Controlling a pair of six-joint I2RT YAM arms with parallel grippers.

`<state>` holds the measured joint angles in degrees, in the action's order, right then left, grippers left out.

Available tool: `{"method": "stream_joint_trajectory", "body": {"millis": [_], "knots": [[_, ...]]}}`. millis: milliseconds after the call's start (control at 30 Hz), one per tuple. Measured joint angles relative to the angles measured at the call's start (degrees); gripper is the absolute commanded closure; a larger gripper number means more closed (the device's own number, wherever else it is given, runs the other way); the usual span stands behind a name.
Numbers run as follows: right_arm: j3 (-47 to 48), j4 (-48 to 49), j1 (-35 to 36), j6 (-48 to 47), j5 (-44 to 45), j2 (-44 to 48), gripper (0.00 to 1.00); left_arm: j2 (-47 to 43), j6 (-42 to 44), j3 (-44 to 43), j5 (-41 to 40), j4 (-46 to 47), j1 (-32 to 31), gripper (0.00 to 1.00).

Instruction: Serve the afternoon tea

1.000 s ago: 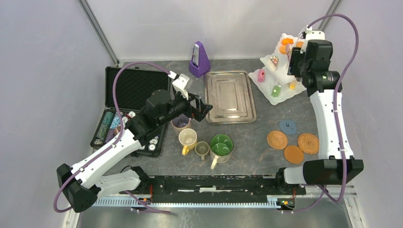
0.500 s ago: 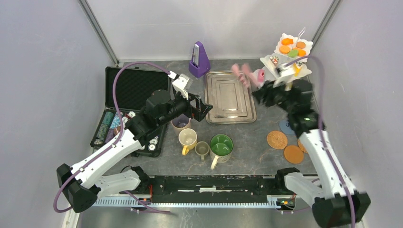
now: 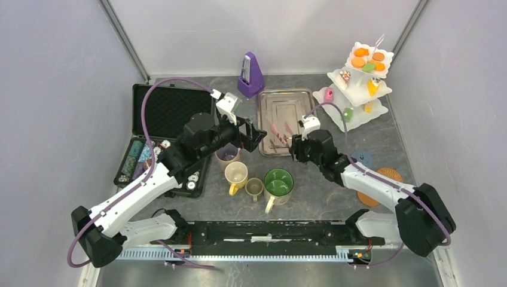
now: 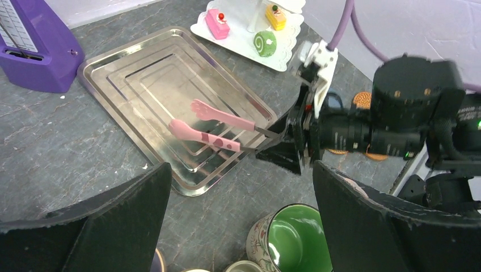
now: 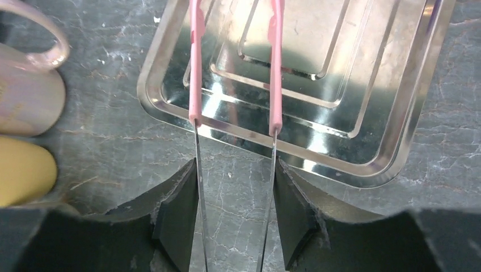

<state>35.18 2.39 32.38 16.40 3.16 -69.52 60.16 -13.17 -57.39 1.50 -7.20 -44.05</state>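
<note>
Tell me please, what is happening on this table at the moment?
The right pincer grips a pair of pink tongs and holds their empty tips over the metal tray. The toy pastries sit on the white three-tier stand, and none is on the tray yet. The left pincer hangs open beside the four mugs and holds nothing.

words: none can be read | numbers: none can be read | purple metronome (image 4: 37, 59): little marks on its white front strip, too small and blurry to read | brands and signs: none can be read
</note>
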Motion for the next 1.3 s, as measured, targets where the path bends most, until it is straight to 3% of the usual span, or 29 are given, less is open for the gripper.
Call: {"method": "stream_joint_trajectory", "body": {"millis": [167, 400, 567, 667, 800, 900, 1033, 1200, 1300], "knots": [[-4.63, 4.48, 6.21, 0.63, 10.62, -1.68, 0.43, 0.00, 0.00, 0.00, -0.02, 0.00, 0.00, 0.00], [-7.34, 7.06, 6.86, 1.29, 16.31, -8.48, 0.34, 0.00, 0.00, 0.00, 0.00, 0.00, 0.00, 0.00], [-6.71, 5.60, 6.88, 1.38, 16.44, -10.75, 0.16, 0.00, 0.00, 0.00, -0.02, -0.02, 0.00, 0.00], [-4.76, 2.19, 6.88, 1.33, 16.94, -9.16, 0.02, 0.00, 0.02, 0.00, -0.02, -0.02, 0.00, 0.00], [-1.86, -4.50, 6.40, -0.33, 19.78, 1.66, 0.02, 0.00, 0.00, 0.00, 0.04, -0.02, 0.00, 0.00], [1.03, -8.02, 2.27, -1.22, 21.35, 9.94, 0.02, 0.00, 0.00, 0.00, 0.13, 0.00, 0.00, 0.00], [1.86, -12.76, -9.35, -0.17, 21.53, 16.61, 0.02, -0.02, 0.00, 0.00, 0.11, 0.00, 0.00, 0.00], [0.31, -21.20, -22.71, 1.90, 18.16, 15.04, 0.02, -0.02, 0.00, 0.00, 0.39, 0.00, 0.00, 0.00], [-0.72, -24.37, -29.64, 2.40, 14.51, 11.56, 0.07, -0.02, 0.00, 0.00, 0.61, 0.00, 0.00, 0.00]]}}
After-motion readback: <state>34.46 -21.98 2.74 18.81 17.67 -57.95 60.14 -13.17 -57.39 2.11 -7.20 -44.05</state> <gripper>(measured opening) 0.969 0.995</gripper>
